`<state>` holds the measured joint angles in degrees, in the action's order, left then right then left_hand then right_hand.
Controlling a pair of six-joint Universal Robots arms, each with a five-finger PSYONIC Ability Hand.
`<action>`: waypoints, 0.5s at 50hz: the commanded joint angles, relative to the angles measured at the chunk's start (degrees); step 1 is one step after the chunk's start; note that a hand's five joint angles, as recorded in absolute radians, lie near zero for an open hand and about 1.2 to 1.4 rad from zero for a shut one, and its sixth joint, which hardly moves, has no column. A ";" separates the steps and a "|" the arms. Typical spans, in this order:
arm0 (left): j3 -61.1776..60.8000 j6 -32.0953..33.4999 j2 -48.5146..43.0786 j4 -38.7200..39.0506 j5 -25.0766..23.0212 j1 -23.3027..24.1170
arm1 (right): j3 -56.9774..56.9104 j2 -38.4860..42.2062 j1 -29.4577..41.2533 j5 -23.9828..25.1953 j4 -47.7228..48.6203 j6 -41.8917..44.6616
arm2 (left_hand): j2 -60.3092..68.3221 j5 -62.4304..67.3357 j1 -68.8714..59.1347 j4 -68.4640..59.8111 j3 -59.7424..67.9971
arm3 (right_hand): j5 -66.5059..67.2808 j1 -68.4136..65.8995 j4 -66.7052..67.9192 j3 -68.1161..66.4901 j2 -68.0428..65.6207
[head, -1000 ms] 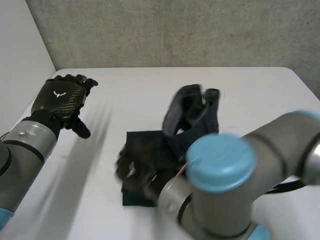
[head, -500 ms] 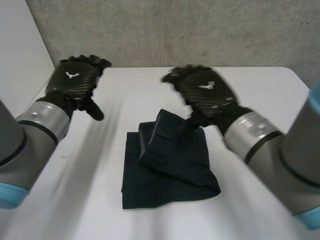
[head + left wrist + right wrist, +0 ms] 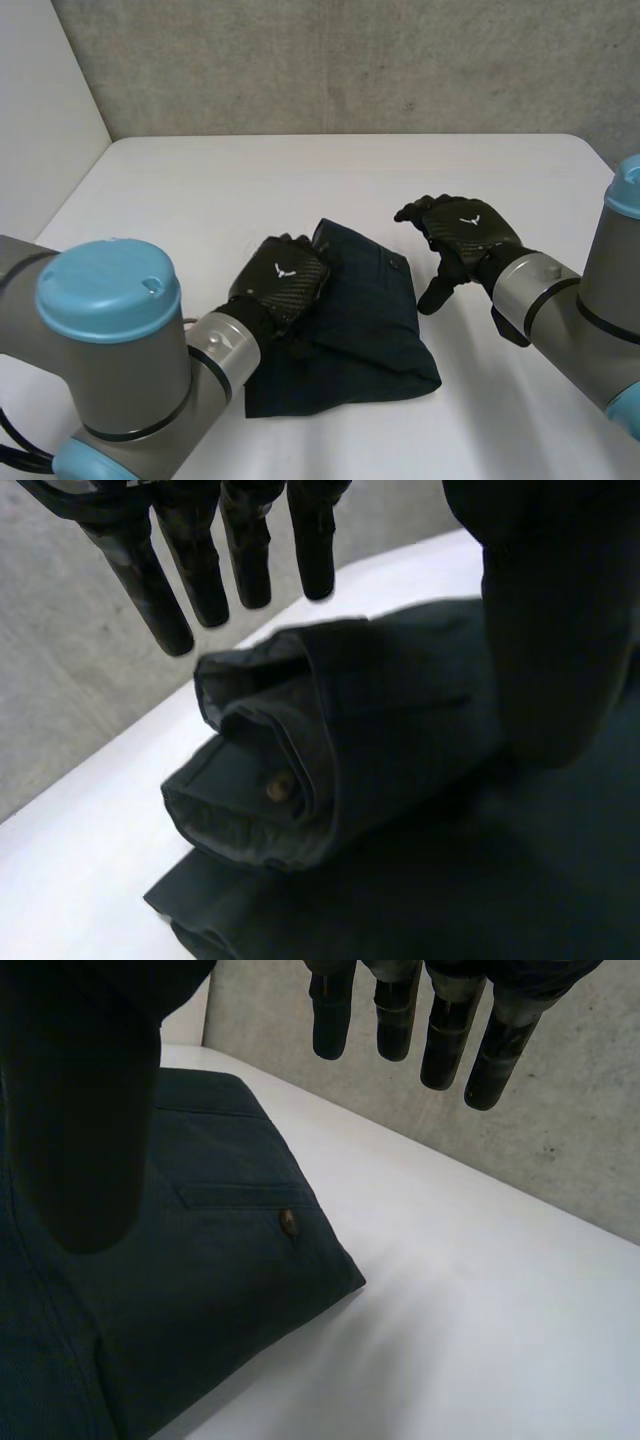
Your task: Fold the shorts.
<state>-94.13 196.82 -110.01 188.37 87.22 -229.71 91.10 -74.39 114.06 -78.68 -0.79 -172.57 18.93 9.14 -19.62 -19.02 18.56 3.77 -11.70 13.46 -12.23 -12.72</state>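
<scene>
Dark navy shorts [image 3: 370, 330] lie folded in the middle of the white table [image 3: 200, 190], the upper layer turned over a wider lower one. My left hand [image 3: 282, 280] hovers over the left part of the shorts, by the rolled fold edge. In the left wrist view its fingers [image 3: 205, 570] are straight and spread above the shorts [image 3: 400, 710], holding nothing. My right hand [image 3: 465, 232] hangs open just right of the shorts, over bare table. Its straight fingers [image 3: 395, 1010] point past the shorts' [image 3: 220, 1260] pocket corner with a button [image 3: 288, 1222].
A grey concrete wall [image 3: 350, 60] runs along the table's far edge, and a white wall [image 3: 40, 110] stands at the left. Bare tabletop surrounds the shorts on all sides.
My right hand let the lifted cloth go, and the cloth now lies folded over. That hand then moved off to the right. My left hand came in from the far left to above the shorts.
</scene>
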 commanded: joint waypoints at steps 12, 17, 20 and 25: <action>-4.22 6.91 -1.71 3.93 9.46 0.66 | -13.04 13.39 1.25 2.38 -10.63 -0.92 | 59.24 59.03 -58.56 -59.15 59.61 | -3.77 1.70 -3.46 2.23 2.72; -8.35 6.91 2.69 3.93 11.13 2.25 | -19.02 18.40 2.22 7.57 -15.21 -4.87 | 59.24 59.03 -58.56 -59.15 59.61 | -3.77 1.70 -3.46 2.23 2.72; -10.81 6.91 3.49 3.85 11.22 2.69 | -20.86 20.33 3.01 8.28 -15.21 -5.49 | 58.90 58.70 -58.22 -58.82 59.27 | -3.77 1.70 -3.46 2.23 2.72; -13.97 6.91 4.19 3.85 11.92 2.77 | -23.16 22.97 5.38 8.19 -15.38 -5.49 | 57.73 57.52 -57.04 -57.64 58.10 | -3.77 1.70 -3.46 2.23 2.72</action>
<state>-104.73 203.73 -106.59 192.26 98.74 -227.16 70.46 -54.28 117.15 -70.85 -16.29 -177.67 66.89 55.13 -61.49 -66.84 66.53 3.77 -11.70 13.46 -12.02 -12.72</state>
